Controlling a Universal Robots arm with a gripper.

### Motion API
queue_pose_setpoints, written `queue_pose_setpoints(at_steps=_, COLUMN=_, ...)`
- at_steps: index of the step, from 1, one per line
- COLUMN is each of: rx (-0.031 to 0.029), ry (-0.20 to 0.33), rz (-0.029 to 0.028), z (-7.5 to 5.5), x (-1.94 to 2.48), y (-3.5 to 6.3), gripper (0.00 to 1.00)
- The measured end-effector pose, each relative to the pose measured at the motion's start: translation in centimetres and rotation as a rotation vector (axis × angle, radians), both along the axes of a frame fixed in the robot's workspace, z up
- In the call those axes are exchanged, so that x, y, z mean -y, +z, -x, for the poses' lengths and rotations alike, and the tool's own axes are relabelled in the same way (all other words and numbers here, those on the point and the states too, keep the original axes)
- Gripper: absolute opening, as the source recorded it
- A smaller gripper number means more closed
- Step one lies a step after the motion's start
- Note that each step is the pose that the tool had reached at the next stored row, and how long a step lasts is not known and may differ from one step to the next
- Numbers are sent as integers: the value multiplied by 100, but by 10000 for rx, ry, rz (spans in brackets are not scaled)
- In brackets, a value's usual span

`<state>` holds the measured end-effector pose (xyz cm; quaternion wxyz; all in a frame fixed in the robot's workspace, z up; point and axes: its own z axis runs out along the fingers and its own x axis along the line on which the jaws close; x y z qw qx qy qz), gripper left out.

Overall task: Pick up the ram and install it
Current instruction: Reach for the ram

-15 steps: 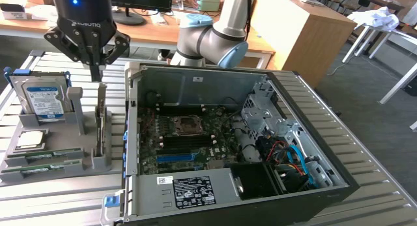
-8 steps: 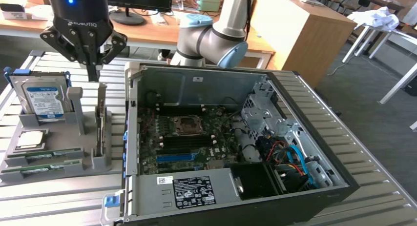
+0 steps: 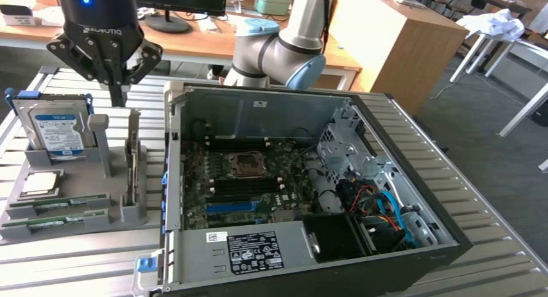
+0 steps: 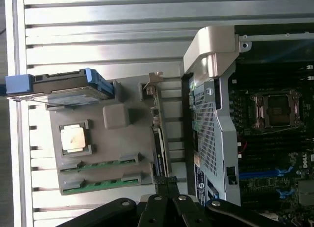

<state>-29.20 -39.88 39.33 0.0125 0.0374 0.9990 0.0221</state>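
1. The open computer case (image 3: 256,114) sits on the slatted metal table (image 3: 484,201).
2. The grey holder (image 3: 120,212) stands on the exterior view's left of the case.
3. My gripper (image 3: 120,97) hangs over that holder, fingers clenched together.
4. A ram stick (image 3: 61,204) and a second ram stick (image 3: 53,222) stand on edge in the holder, side by side, just beside the processor (image 3: 41,183). Both are long, narrow and green.

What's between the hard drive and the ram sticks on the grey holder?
The square silver processor chip; the exterior and wrist views both show it.
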Motion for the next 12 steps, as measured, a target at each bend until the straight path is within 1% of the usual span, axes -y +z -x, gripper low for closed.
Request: queue_pose_setpoints(at_steps=12, rx=0, ry=0, rz=0, z=89, x=0, y=0, gripper=10)
